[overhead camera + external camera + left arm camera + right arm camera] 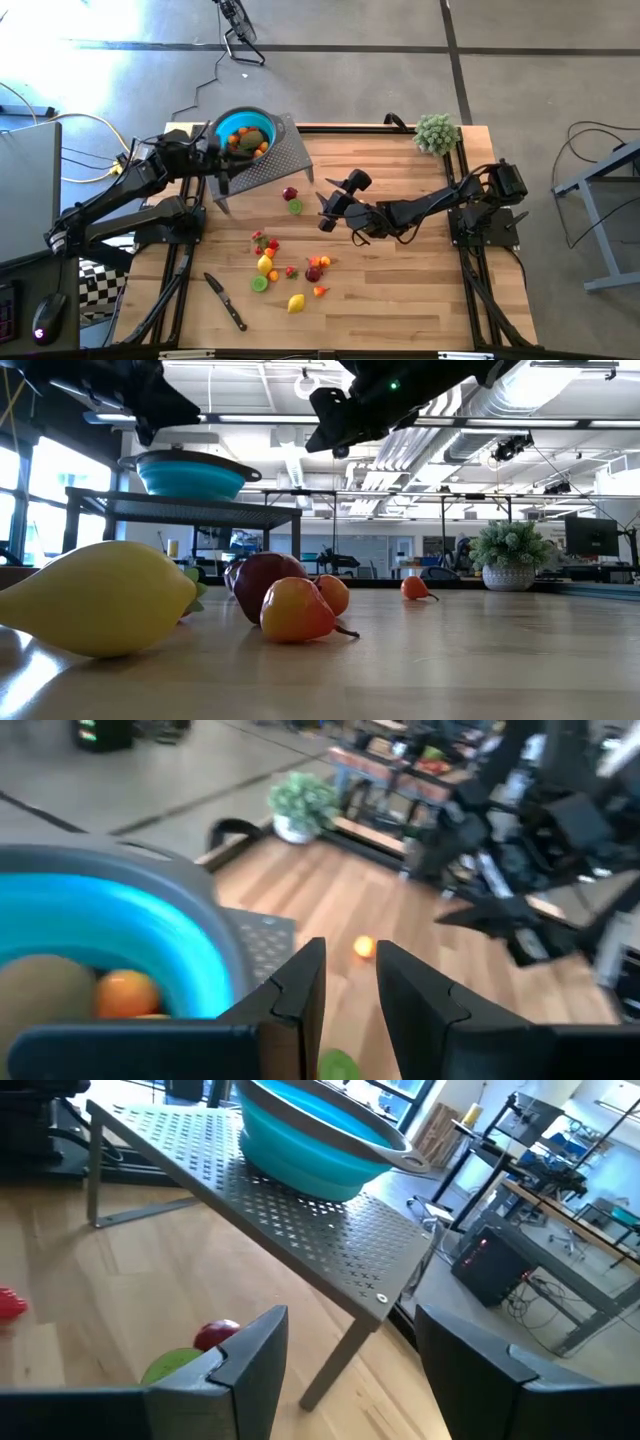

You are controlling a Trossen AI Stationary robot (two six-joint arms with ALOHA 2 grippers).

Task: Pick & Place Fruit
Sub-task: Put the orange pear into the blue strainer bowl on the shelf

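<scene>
High view: at 11 o'clock of the wooden counter (400, 290), on a perforated grey metal shelf (285, 150), a round teal plastic bowl (222, 122) already holding a few small toy fruits (250, 140). Many more scattered near 6 o'clock, so judged well short of half done. Left claw (218, 148) at the bowl's 7 o'clock edge. Right claw (335, 205) above mid-counter, near a red and a green fruit.

Low view: nearest, a yellow plastic lemon (100, 598) lying flat, long axis running 9 to 3 o'clock, pointed tip at 9. Behind it a yellow-red pear-like fruit (297, 610), stem toward 4 o'clock.

Left wrist view: fingers (300, 985) narrowly apart, nothing between; bowl with an orange fruit (125, 992) just beside.

Right wrist view: fingers (250, 1355) wide apart, empty.
</scene>
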